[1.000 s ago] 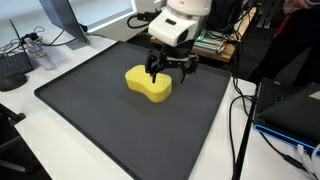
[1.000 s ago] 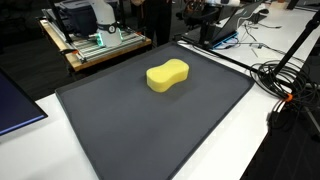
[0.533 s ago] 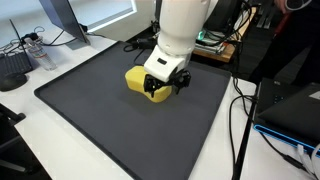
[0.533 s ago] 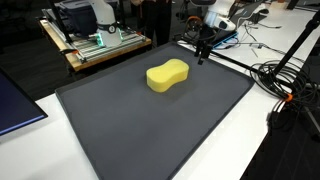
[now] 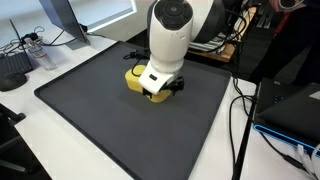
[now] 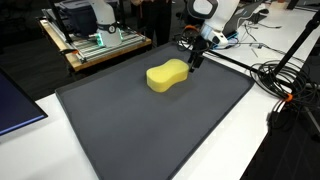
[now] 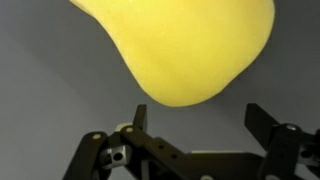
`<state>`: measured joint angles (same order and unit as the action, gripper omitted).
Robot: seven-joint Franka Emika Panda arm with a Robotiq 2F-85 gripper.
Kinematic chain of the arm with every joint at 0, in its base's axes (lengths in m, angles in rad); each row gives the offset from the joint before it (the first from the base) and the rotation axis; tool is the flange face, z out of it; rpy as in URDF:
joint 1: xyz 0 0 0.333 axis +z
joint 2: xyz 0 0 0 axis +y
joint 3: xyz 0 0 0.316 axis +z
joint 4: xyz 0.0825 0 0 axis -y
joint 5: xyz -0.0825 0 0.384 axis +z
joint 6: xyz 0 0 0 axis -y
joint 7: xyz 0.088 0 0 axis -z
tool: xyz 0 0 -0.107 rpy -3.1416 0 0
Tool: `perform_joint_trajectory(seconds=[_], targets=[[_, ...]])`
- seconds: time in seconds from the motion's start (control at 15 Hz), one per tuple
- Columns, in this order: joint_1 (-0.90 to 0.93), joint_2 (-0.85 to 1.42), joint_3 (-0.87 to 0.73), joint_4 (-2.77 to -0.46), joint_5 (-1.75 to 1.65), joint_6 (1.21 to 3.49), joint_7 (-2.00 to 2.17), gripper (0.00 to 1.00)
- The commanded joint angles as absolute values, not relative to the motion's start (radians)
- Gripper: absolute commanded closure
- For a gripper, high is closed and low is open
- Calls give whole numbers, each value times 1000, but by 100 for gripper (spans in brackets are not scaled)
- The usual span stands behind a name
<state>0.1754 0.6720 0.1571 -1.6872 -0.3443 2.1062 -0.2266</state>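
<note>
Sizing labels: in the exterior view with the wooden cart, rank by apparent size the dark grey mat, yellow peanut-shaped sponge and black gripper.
Largest first: dark grey mat, yellow peanut-shaped sponge, black gripper.

The sponge (image 6: 167, 75) is plain bright yellow, with no pattern. The mat (image 6: 150, 130) is a uniform dark grey with a fine matte texture. The gripper (image 7: 198, 118) is black, the arm (image 5: 170, 35) glossy white, the table (image 5: 30, 135) white.

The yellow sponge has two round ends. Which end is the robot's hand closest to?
The sponge end nearest the mat's far corner in an exterior view: the open hand is right beside it. The other end points away from the hand.
</note>
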Motion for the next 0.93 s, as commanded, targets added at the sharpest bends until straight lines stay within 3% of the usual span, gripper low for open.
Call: perform_joint_trajectory(seconds=[0.0,0.67,0.73,0.87], targets=[[182,695,137,-1640,-317,2068,-238,0],[187,751,126,-1556,-315,1915,-233,0],[186,759,128,-1547,-310,1907,-234,25],[187,769,129,-1533,-306,1894,-235,32]])
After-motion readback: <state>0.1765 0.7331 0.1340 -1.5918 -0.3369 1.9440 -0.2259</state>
